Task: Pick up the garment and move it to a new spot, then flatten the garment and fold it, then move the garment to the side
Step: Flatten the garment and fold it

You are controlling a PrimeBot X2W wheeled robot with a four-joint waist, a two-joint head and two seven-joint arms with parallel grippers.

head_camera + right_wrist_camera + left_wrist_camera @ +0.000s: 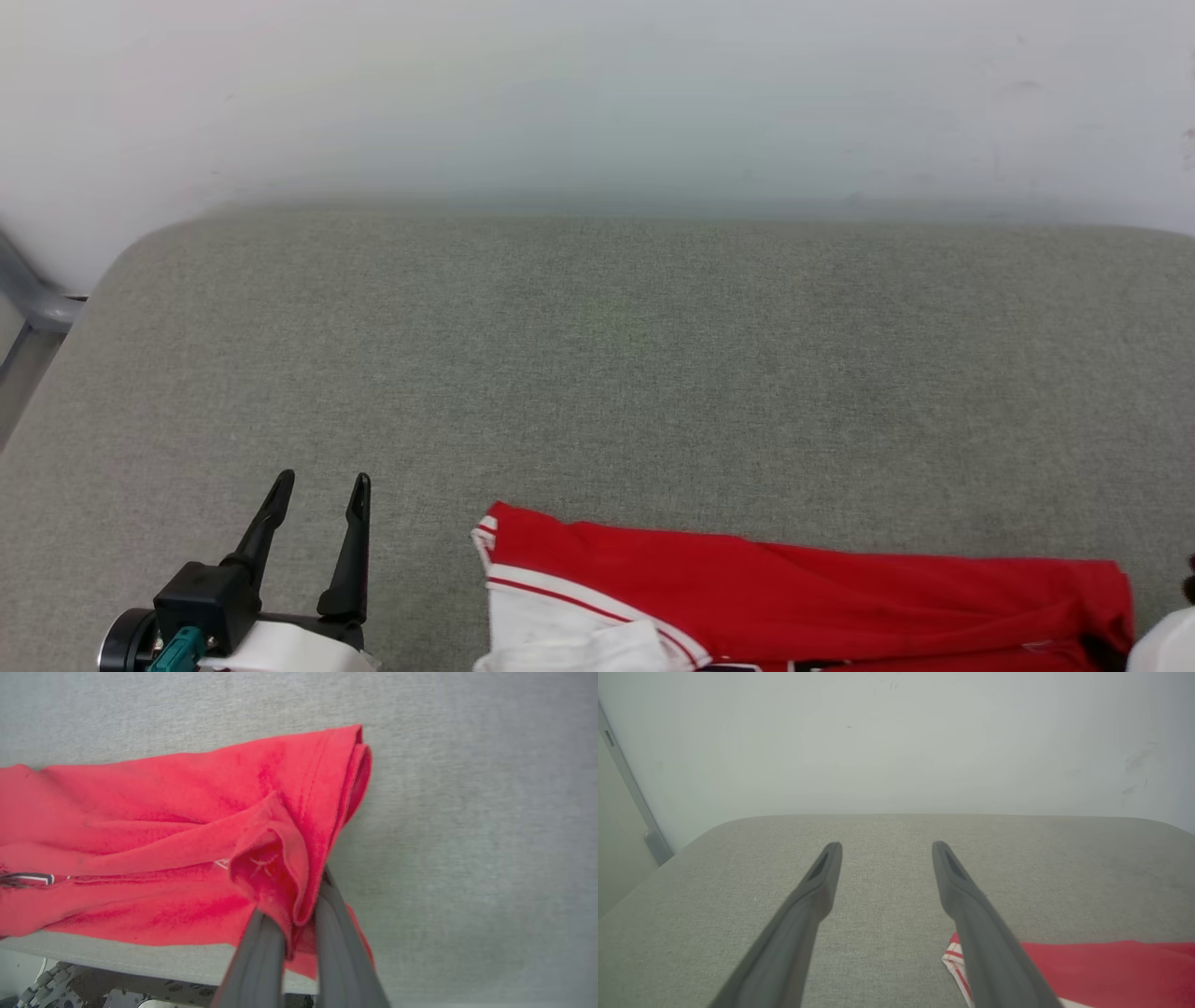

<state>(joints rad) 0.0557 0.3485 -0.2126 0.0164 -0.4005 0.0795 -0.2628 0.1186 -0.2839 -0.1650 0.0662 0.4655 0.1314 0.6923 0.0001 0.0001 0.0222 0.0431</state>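
**Dark Fingers, Pale Shells**

The left gripper (323, 480) had two long, slim black fingers (263, 527) tapering to narrow tips, each with a shallow slot (817, 865) near its end. They were set in a boxy black mount (207, 597), beside a teal plug (177, 647) and a round black-and-silver cap (124, 642). Its forearm shell (289, 651) was smooth white. The right gripper (299, 914) had matte dark-grey fingers (259, 956), and the right arm wore a pale rounded casing (1164, 646).

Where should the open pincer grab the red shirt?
Likely the striped sleeve corner of the shirt, coming from the robot's left. It sticks out flat on the cushion beside the open left pincer, while the right pincer pinches the other end.
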